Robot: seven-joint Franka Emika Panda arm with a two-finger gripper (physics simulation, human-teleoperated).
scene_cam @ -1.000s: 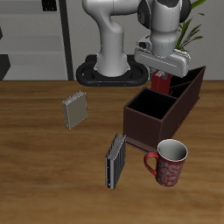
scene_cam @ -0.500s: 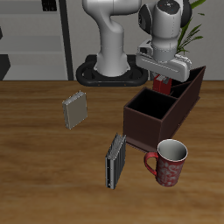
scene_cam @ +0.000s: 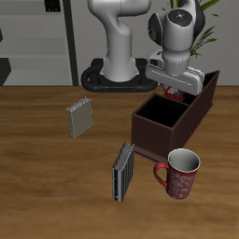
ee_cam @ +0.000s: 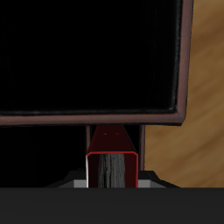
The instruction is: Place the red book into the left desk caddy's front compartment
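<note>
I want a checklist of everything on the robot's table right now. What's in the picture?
Surface: wooden table, nothing spilled.
Job's things: red book held upright in the dark desk caddy; already partly down in a compartment.
Clutter: grey book standing farther back; second grey book nearer the front edge; red mug in front of the caddy.
Grippers: gripper shut on the red book, over the caddy.
Cables: nothing seen.
Surroundings: green plant behind the caddy; robot base at the back.
</note>
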